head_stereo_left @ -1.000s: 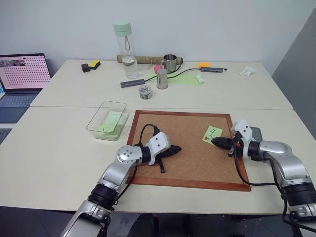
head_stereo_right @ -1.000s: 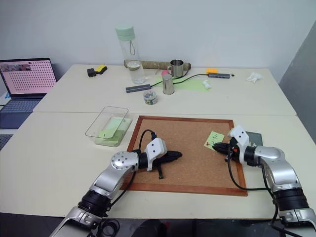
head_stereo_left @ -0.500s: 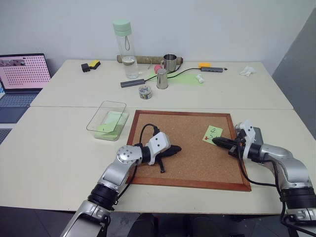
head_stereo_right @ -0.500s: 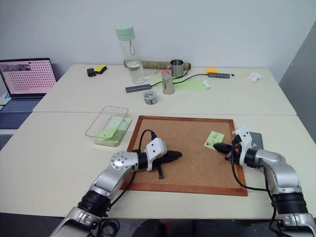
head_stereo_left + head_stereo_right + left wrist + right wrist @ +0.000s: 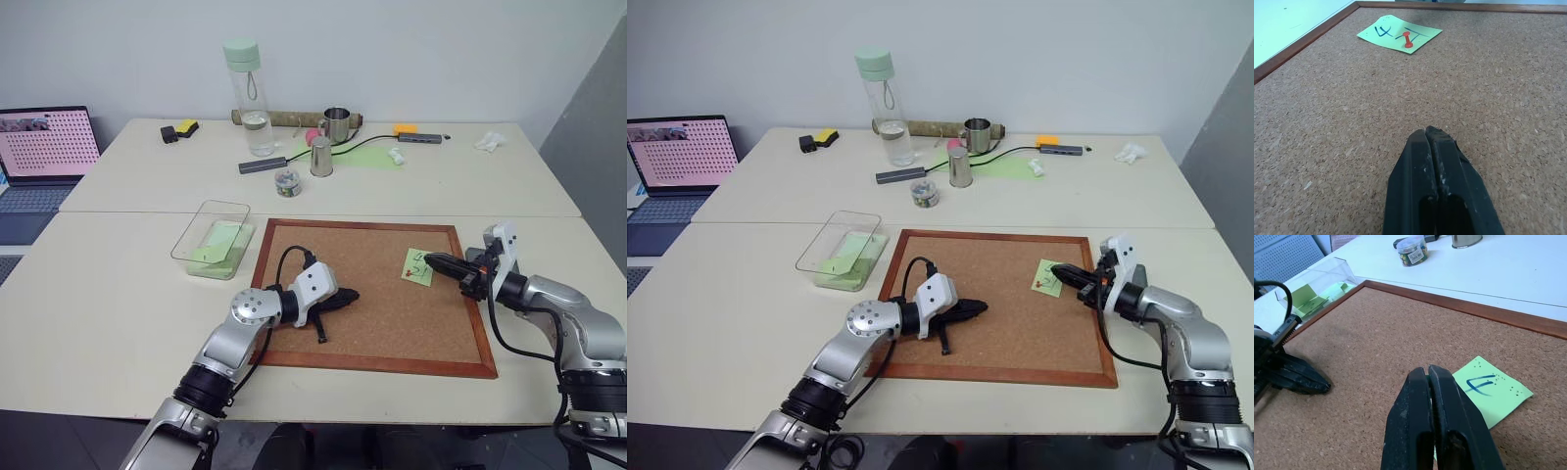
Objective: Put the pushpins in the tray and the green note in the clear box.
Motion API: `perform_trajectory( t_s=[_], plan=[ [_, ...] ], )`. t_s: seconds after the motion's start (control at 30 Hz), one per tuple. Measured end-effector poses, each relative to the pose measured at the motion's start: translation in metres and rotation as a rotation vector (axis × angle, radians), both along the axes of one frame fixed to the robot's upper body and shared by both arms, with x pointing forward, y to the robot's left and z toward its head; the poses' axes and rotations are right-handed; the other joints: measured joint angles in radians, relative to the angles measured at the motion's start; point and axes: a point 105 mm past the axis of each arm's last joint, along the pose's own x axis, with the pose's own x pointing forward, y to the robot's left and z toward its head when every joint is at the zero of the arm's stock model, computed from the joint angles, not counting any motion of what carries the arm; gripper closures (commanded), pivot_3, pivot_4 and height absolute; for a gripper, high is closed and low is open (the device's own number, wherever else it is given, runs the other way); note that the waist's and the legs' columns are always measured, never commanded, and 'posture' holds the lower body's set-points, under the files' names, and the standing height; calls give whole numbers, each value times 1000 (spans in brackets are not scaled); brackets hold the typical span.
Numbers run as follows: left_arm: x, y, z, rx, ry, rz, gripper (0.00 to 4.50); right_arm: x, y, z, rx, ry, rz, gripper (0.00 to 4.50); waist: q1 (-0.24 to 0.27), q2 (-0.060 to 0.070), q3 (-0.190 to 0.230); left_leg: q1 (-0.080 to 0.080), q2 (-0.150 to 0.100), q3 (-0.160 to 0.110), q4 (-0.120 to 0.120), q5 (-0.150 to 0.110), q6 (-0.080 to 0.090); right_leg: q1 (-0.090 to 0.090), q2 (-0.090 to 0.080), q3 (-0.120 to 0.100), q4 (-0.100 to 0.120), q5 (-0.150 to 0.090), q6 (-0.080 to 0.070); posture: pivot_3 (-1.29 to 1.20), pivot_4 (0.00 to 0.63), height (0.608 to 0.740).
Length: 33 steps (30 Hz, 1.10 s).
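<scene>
Inventory as I read it from my station.

Cork board (image 5: 372, 294): wood-framed, lying flat near the front edge of the desk (image 5: 118, 294), centre to right.

Green note (image 5: 418, 266): on the cork board near its right edge, toward the far right corner. It bears a dark blue mark, and a red pushpin (image 5: 1407, 40) stands in it, plain in the left wrist view.

Right gripper (image 5: 436, 262): fingers clenched together, nothing visible between them. It reaches in over the board's right frame, with its tip just above the note's right side; I cannot tell whether it touches the paper.

Left gripper (image 5: 345, 297): clenched as well, holding nothing. It lies low over the middle of the board, pointing toward the note and well apart from it.

Clear box (image 5: 209, 235): on the desk just beyond the board's far left corner, near the seam between the two desk tops. Pale green sheets show inside or under it; I cannot tell which.

Tray (image 5: 1136, 269): a dark grey edge shows just beside the board's right frame, mostly hidden behind the right arm.

Far side of the desk: a tall water bottle (image 5: 249, 98) with a green cap, two metal cups (image 5: 330, 137), and a small jar of mixed pins (image 5: 287, 182).

Laptop (image 5: 44, 157): open, at the left edge.
</scene>
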Motion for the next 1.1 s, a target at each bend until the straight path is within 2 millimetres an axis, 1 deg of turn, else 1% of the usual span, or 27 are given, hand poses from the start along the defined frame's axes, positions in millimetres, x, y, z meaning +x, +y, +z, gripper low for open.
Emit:
perform_trajectory(
  t_s=[0.07,0.13,0.23,0.27,0.3,0.33,0.37,0.4,0.43,0.47,0.5,0.53,0.63,0.67,0.7,0.73,0.77,0.83,0.87,0.93,0.97,1.0,1.03,1.07,1.1],
  plan=[
    [0,0,0,0,0,0,4500,1,-5,2,8,-3,-23,4495,0,0,0,0,0,0,0,0,0,0,0,0,0,0,0,0,150,740],
    [0,0,0,0,0,-1,4500,3,-16,7,-7,-13,-69,4495,0,0,0,0,0,0,0,0,0,0,0,0,0,0,0,0,150,740],
    [0,0,0,1,0,0,4500,11,-47,12,-79,-18,-198,4495,0,0,0,0,0,0,0,0,0,0,0,0,0,0,0,0,150,740],
    [0,0,0,2,-1,-1,4500,15,-62,12,-110,-15,-265,4495,0,0,0,0,0,0,0,0,0,0,0,0,0,0,0,0,150,740],
    [0,0,0,1,-1,-1,4500,18,-79,10,-158,-2,-341,4495,0,0,0,0,0,0,0,0,0,0,0,0,0,0,0,0,150,740],
    [0,0,0,2,-1,-1,4500,19,-86,8,-174,5,-370,4495,0,0,0,0,0,1,-1,0,0,0,0,0,0,0,0,0,150,740],
    [0,0,0,2,-1,-1,4500,20,-102,5,-210,22,-436,4495,0,0,0,0,0,1,0,0,0,0,0,1,0,0,0,0,150,740],
    [0,0,0,2,-1,-1,4500,21,-110,2,-234,36,-472,4495,0,0,0,0,0,1,0,0,0,0,0,1,0,0,0,0,150,740],
    [0,0,0,3,-1,-1,4500,21,-115,0,-248,45,-488,4495,0,1,0,0,0,2,-1,0,0,0,0,1,0,0,0,0,150,740],
    [0,0,0,3,-1,-1,4500,21,-119,-3,-261,58,-505,4289,0,1,0,0,0,1,-1,0,0,0,0,1,0,0,0,0,150,740],
    [0,0,0,4,-1,-1,4500,21,-121,-5,-268,65,-510,4080,0,1,0,0,0,1,-1,0,0,0,0,1,0,0,0,0,150,740],
    [0,0,0,4,-1,-2,4500,21,-123,-10,-282,81,-516,3987,0,1,0,0,0,2,-1,0,0,0,0,1,0,0,0,0,150,740],
    [0,-1,0,5,-1,-4,4500,20,-123,-17,-296,104,-511,3286,0,1,0,0,0,2,0,0,0,0,0,1,0,0,0,0,150,740],
    [0,-1,-1,5,-1,-4,4500,20,-123,-17,-298,104,-508,3195,0,1,0,0,0,2,0,0,0,0,0,1,0,0,0,0,150,740],
    [0,-1,0,5,-1,-4,4500,20,-122,-17,-298,102,-504,2912,0,1,0,0,0,1,0,0,0,0,0,1,0,0,0,0,150,740],
    [0,-1,-1,5,-1,-4,4500,20,-122,-17,-298,101,-502,2818,0,1,0,0,0,2,0,0,0,0,0,1,0,0,0,0,150,740],
    [0,-1,0,5,-1,-4,4500,20,-122,-17,-298,101,-501,2467,0,1,0,0,0,2,0,0,0,0,0,1,0,0,0,0,150,740],
    [0,-1,0,5,-1,-4,4500,20,-121,-17,-296,101,-498,2092,0,1,0,0,0,2,0,0,0,0,0,1,0,0,0,0,150,740],
    [0,-1,-1,5,-1,-4,4500,20,-121,-16,-295,101,-495,1800,0,1,0,0,0,2,0,0,0,0,0,1,0,0,0,0,150,740],
    [0,-1,-1,5,-1,-4,4500,20,-120,-15,-291,96,-484,1369,0,1,0,0,0,2,0,0,0,0,0,1,0,0,0,0,150,740],
    [0,-1,-1,5,-1,-4,4500,20,-118,-12,-289,85,-472,1239,0,1,0,0,0,1,0,0,0,0,0,1,0,0,0,0,150,740],
    [0,-1,0,5,-1,-4,4500,20,-116,-10,-289,76,-465,1015,0,1,0,0,0,1,0,0,0,0,0,1,0,0,0,0,150,740],
    [0,-1,-1,5,-1,-4,4500,19,-112,-3,-291,49,-436,1015,0,1,0,0,0,1,0,0,0,0,0,1,0,0,0,0,150,740],
    [0,-1,-1,5,-1,-4,4500,16,-103,6,-296,11,-376,1015,1,1,0,0,0,1,-1,0,0,0,0,1,0,0,0,0,150,740],
    [0,0,-1,6,1,-3,4500,10,-88,14,-318,-30,-286,1015,0,1,-1,0,0,1,-1,0,0,0,0,0,0,0,0,0,150,740]
  ],
)
